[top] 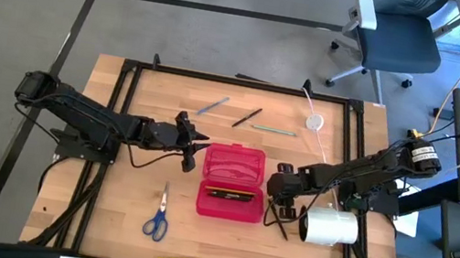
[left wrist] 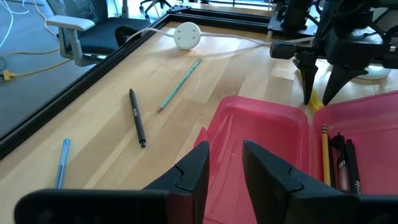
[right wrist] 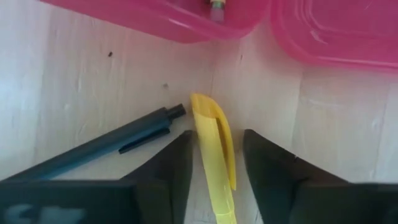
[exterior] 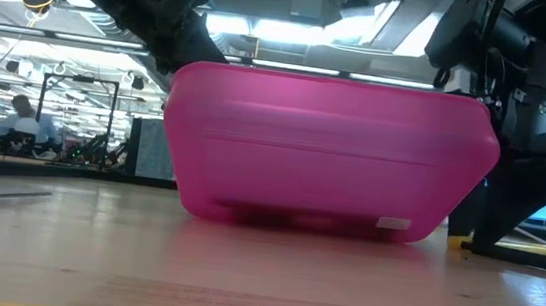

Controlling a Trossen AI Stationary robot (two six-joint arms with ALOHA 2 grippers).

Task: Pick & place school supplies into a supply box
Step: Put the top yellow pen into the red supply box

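My right gripper [right wrist: 214, 171] straddles a glossy yellow pen [right wrist: 213, 155], fingers apart, not pinching it, just beside the open red translucent supply box [top: 231, 183]. My left gripper [left wrist: 225, 171] hangs half-open, empty, over the lid.

Right gripper [right wrist: 214, 165] fingers straddle the yellow pen [right wrist: 214, 155], narrow gap each side. We see the black pen [right wrist: 99, 149] crowding one finger [right wrist: 174, 168], and the red box [right wrist: 168, 15] wall just ahead. Left gripper [left wrist: 225, 163] fingers sit over the open lid [left wrist: 261, 124]; bare table beside them.
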